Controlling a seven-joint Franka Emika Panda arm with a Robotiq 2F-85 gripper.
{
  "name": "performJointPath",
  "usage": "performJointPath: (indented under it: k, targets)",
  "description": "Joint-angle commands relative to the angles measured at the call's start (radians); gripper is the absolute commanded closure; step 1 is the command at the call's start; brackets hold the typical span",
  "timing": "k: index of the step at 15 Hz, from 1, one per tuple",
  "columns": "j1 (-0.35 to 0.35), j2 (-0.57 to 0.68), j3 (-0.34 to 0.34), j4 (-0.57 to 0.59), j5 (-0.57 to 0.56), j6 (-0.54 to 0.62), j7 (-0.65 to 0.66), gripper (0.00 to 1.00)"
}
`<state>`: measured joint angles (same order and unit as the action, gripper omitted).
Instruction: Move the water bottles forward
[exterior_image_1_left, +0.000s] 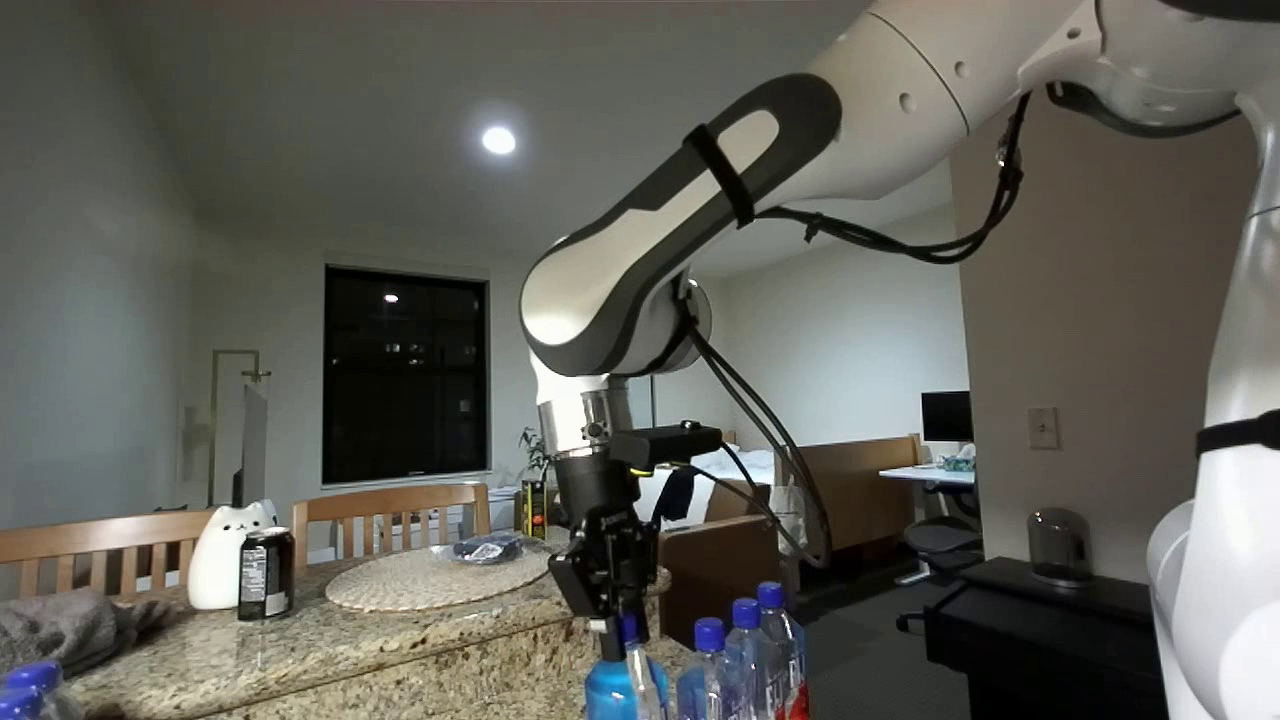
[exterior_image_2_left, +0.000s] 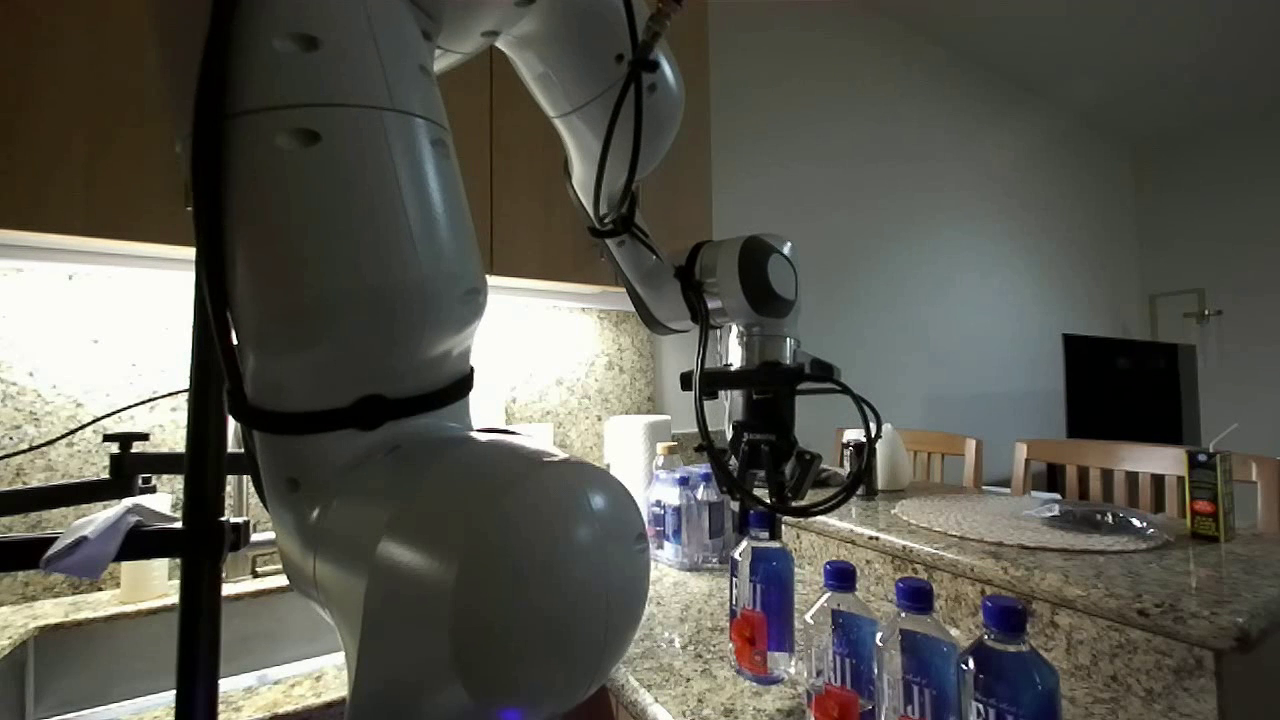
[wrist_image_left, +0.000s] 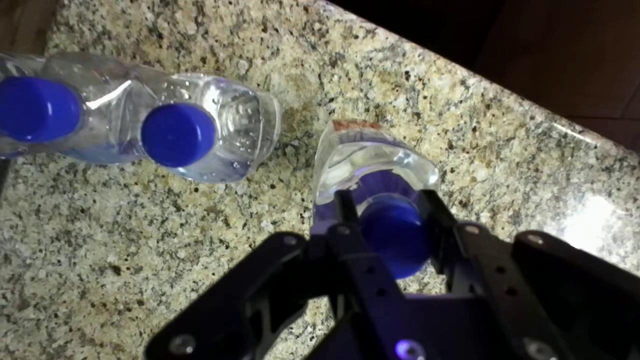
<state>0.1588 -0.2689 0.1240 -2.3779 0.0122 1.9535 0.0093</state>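
Just off the middle of the wrist view, toward four o'clock, grips one water bottle (wrist_image_left: 372, 165) by its blue cap (wrist_image_left: 397, 240), using the gripper (wrist_image_left: 389, 200), drawn in snug on both sides. Looks close to upright, going by the blue label (exterior_image_2_left: 772, 580) in an exterior view; hard to judge, though, whether lifted off the granite counter (wrist_image_left: 125, 240) or resting on it. Could slip or swing from here, being pinched only at a smooth, round top, well above the likely weight (a poor handle, by looks). Leaves little room at ten o'clock in the wrist view, with a neighbouring bottle (wrist_image_left: 225, 135) near and a strip of bare counter between. Risks a domino fall through the row of three standing bottles (exterior_image_2_left: 925, 660), toward four o'clock in an exterior view, if swung that way. May tip rather than slide if dragged while catching at the base. Runs out of support toward one o'clock in the wrist view if pushed past the counter edge (wrist_image_left: 460, 80). Could drop and topple if released before settling flat.
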Motion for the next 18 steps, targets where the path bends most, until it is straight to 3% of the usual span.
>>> performJointPath:
  k: [1, 6, 7, 8, 12, 13, 18]
  targets:
    - [-0.018, -0.072, -0.013, -0.036, -0.012, -0.034, -0.024, 0.86]
    - [-0.019, -0.063, -0.041, -0.028, 0.009, -0.087, -0.074, 0.86]
    - [-0.020, -0.035, -0.025, -0.022, 0.003, -0.049, -0.018, 0.86]
    - [-0.020, -0.033, -0.027, -0.022, 0.003, -0.053, -0.022, 0.65]
    - [-0.020, -0.018, -0.024, -0.022, 0.003, -0.050, -0.021, 0.65]
    - [-0.020, -0.017, -0.024, -0.022, 0.003, -0.050, -0.021, 0.86]
    - [-0.013, -0.007, -0.008, -0.052, -0.003, 0.036, -0.011, 0.86]
